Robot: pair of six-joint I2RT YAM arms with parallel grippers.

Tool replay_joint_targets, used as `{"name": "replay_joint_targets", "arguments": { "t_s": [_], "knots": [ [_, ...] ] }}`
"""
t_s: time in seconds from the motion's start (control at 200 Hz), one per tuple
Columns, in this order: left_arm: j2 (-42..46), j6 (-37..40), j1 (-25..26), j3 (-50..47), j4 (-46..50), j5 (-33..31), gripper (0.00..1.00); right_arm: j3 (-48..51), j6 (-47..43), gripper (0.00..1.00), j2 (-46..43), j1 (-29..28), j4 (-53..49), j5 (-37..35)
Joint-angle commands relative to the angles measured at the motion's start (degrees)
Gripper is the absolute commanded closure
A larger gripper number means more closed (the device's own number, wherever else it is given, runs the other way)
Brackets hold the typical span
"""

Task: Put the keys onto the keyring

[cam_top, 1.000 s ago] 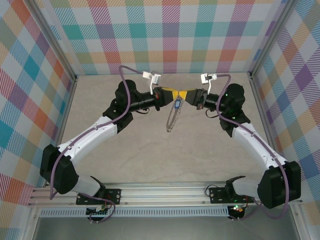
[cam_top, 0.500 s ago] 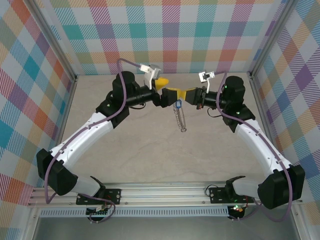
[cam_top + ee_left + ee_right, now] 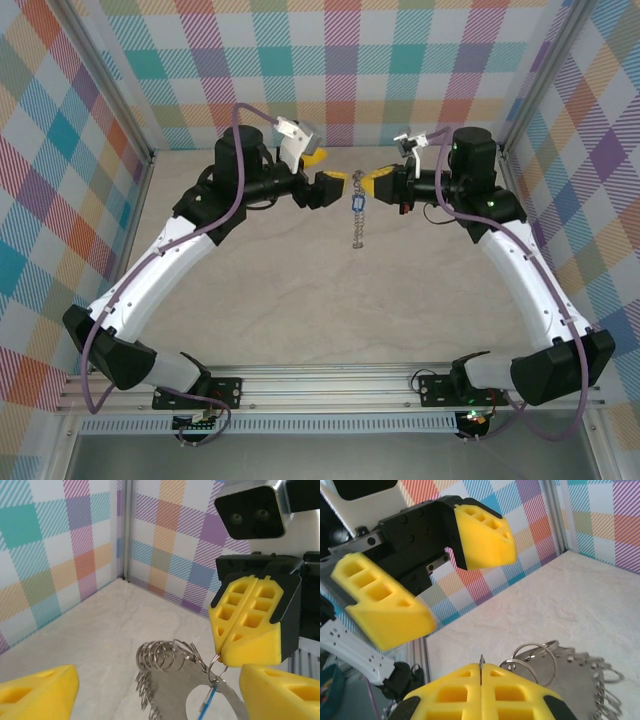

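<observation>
The keyring [image 3: 355, 228], a grey metal hoop fringed with small wire loops, hangs edge-on in the air above the tabletop [image 3: 300, 290], between the two hands; the keys [image 3: 358, 203], visible as a blue tag, hang near its top, just under the grip; the right hand [image 3: 372, 186] has its yellow fingers pressed together, pinching one wire loop [image 3: 218, 661] at the hoop's upper edge; the left hand [image 3: 325, 172] faces it, fingers spread wide.
</observation>
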State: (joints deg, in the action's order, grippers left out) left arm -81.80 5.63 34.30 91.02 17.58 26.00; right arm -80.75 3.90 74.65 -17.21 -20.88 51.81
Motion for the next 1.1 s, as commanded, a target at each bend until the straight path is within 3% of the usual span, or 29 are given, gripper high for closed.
{"name": "replay_joint_targets", "arguments": {
  "t_s": [0.0, 0.115, 0.245, 0.51, 1.095],
  "knots": [
    [-1.9, 2.2, -1.5, 2.6, 4.1, 7.9, 0.33, -4.5, -9.1, 1.00, 0.9, 0.4, -9.5, 3.3],
    [-3.8, 3.1, -1.9, 4.1, 6.7, 13.9, 0.47, -5.9, -12.1, 1.00, 1.6, 0.3, -12.0, 3.1],
    [-6.2, 4.9, -2.0, 6.8, 11.3, 19.4, 0.57, -7.6, -13.9, 1.00, 2.5, 0.3, -14.8, 4.0],
    [-7.9, 5.3, -2.0, 7.8, 12.8, 22.5, 0.57, -8.5, -14.8, 1.00, 3.0, 0.3, -16.6, 4.5],
    [-9.1, -0.1, -2.0, 7.2, 5.7, 26.1, 0.56, -6.6, -12.0, 1.00, 2.5, 0.3, -12.6, 7.9]
  ]
}}
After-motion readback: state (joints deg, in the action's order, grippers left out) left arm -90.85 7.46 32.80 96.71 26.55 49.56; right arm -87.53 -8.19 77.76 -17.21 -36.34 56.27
